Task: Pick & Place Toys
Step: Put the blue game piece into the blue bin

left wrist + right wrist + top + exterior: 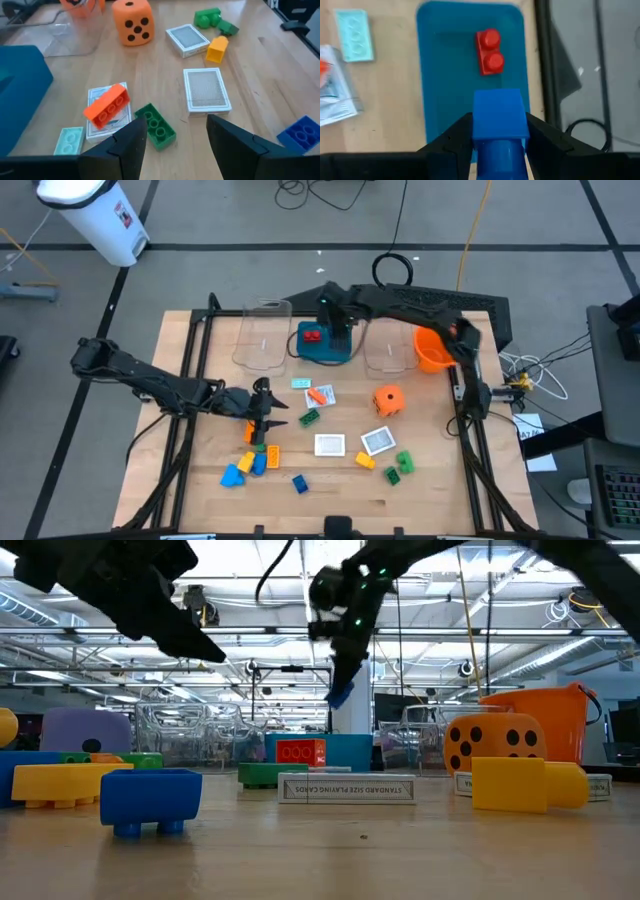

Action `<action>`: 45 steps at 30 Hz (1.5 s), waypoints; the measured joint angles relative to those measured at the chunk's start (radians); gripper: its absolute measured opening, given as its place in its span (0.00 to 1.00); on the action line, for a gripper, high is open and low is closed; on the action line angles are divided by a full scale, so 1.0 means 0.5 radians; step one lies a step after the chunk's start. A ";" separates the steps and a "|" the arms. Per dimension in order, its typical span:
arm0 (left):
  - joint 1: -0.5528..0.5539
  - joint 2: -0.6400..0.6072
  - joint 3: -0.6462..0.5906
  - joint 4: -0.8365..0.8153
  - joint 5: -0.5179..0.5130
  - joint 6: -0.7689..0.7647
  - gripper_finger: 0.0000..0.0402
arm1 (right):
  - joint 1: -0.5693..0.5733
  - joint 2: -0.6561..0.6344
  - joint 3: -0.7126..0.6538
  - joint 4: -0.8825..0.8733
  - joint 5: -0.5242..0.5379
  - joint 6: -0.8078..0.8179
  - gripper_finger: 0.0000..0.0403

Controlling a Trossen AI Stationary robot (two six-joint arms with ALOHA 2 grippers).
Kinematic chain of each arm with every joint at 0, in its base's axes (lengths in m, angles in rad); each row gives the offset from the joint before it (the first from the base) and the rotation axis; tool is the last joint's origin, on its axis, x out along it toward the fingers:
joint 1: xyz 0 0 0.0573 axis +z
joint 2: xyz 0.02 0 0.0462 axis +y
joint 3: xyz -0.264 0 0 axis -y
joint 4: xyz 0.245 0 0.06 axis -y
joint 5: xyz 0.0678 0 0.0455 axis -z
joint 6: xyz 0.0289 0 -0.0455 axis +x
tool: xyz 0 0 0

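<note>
A blue brick (500, 117) hangs over the teal tray (440, 75) with my right gripper (499, 120) shut on it. A red brick (490, 51) lies in that tray. Left of the table's middle, my left gripper (176, 125) is open and holds nothing, well above the wood. Just beyond its fingers lie a green brick (156, 125) and an orange brick (106, 104), the orange one resting on a white card. Farther off are an orange dotted die (131, 21), two card decks (206, 90) and a yellow brick (217, 49). My right gripper pinches the blue brick between its two fingers, one on each opposite side wall (479, 131). The fingers come from above, slanting down. The brick is lifted clear over the tray and hangs tilted below the fingers (340, 694).
Clear plastic bins (262, 335) (388, 345) flank the tray at the far side, with an orange bowl (432, 350) to their right. Blue, yellow and orange bricks (248, 465) cluster near the front left, green bricks (400, 464) at the front right.
</note>
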 joint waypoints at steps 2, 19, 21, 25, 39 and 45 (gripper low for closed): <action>0.000 -0.002 -0.029 0.009 -0.001 -0.034 0.53 | -0.019 0.130 0.148 -0.145 0.000 -0.019 0.34; -0.065 -0.001 -0.172 0.092 0.042 -0.032 0.53 | -0.172 0.429 0.394 -0.435 -0.002 -0.030 0.34; -0.064 -0.001 -0.173 0.091 0.042 -0.032 0.53 | -0.173 0.427 0.387 -0.423 0.003 -0.029 0.35; -0.064 -0.001 -0.173 0.091 0.042 -0.032 0.53 | -0.168 0.428 0.318 -0.414 -0.002 0.001 0.35; -0.064 -0.001 -0.173 0.090 0.041 -0.033 0.53 | -0.182 0.430 0.123 -0.182 0.005 -0.006 0.35; -0.064 -0.001 -0.173 0.090 0.041 -0.035 0.53 | -0.182 0.430 0.122 -0.156 0.078 -0.029 0.36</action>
